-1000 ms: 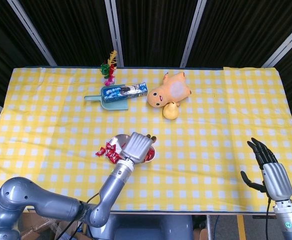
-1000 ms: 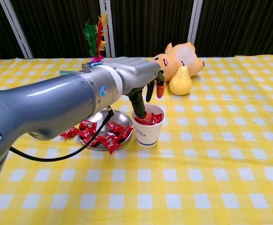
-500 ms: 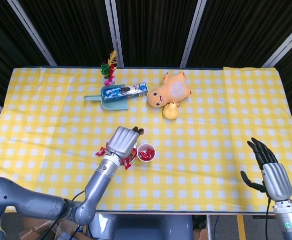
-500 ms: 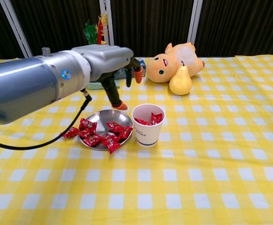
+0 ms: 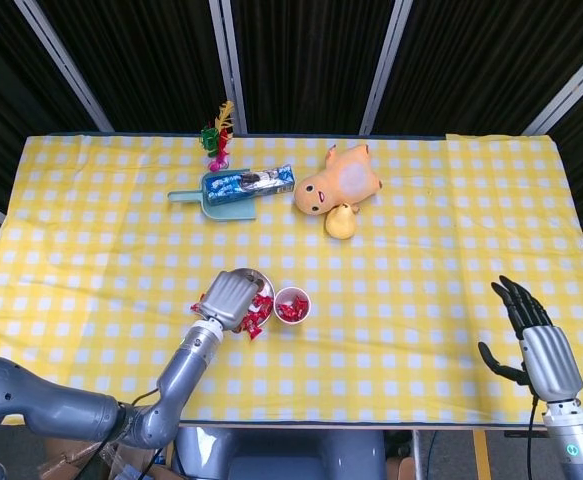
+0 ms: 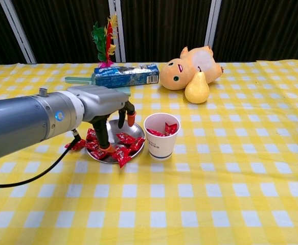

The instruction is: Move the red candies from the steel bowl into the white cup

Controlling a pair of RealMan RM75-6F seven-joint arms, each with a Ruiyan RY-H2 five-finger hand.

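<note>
**One more candy trip starting: left hand back over the bowl**

Several red candies (image 6: 119, 148) are still sitting in the steel bowl (image 6: 111, 128), with a couple spilling over its near and left rim onto the cloth; I can't count the pile exactly, they overlap. A few more are already showing inside the white cup (image 6: 161, 136), which is standing upright just right of the bowl, close to touching.

You are swinging your left hand (image 6: 104, 102) away from the cup: a second ago it was hanging over the cup mouth, half a second ago it was lifted behind the bowl, and now it is sitting low over the bowl's left half with fingers (image 6: 131, 118) curled downward and apart, nothing visibly pinched. That is reading as a drop-off done and a new pick-up beginning, so the task is partway through, with most candies still to go.

Your right hand (image 5: 534, 335) is idling well apart near the table's right edge, fingers spread, holding nothing, unchanged across the frames.

Counting the rest: one bowl, one cup, one orange plush toy (image 6: 189, 67), one yellow pear (image 6: 197, 89) leaning on it, one blue snack pack (image 6: 125, 75) lying on one teal dustpan (image 5: 209, 204), one feather toy (image 6: 102, 43), one yellow checked tablecloth (image 6: 230, 194).
</note>
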